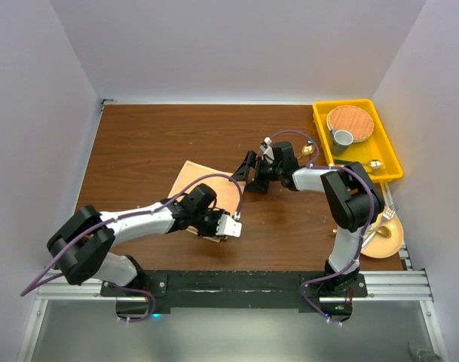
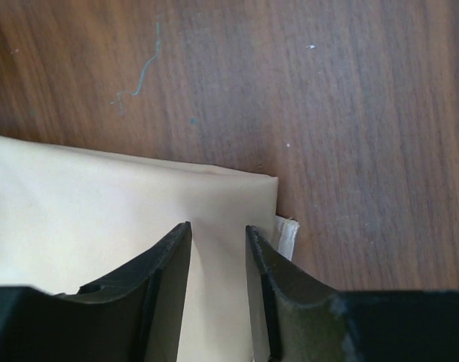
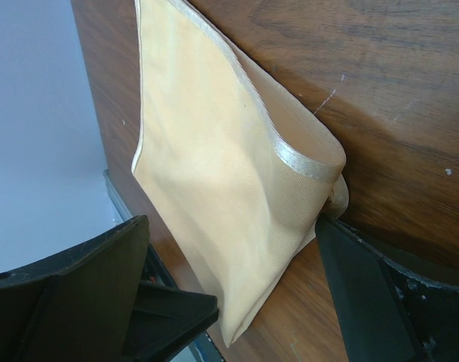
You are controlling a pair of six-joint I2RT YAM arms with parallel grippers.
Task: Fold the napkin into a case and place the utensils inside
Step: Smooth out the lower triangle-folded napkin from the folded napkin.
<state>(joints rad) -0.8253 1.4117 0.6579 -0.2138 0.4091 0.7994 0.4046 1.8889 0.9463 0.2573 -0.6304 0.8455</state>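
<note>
— Brown wood surface (image 1: 139, 143), white walls all around. Where is the napkin (image 1: 203, 181)?

— It lies flat near the middle, folded over but not yet a case. The left arm covers part of it.

— What do the left fingers (image 2: 165, 271) do?

— They sit over one corner with a narrow gap, and cloth shows in that gap. I cannot tell if they pinch it.

— And the right fingers (image 3: 78, 279)?

— They are spread wide at the far edge, holding nothing. A shiny hem curls up there in a little loop.

— So which step is this?

— I think it is the folding. The fork (image 1: 388, 214) waits on the plate (image 1: 391, 241) at the right, well apart from the cloth. Nothing is tucked in.

— What comes next?

— I think one side must hold the cloth down while the other grabs the curled edge and pulls it over. The cloth looks slippery, so a loose grip could let the fold slide open.
</note>
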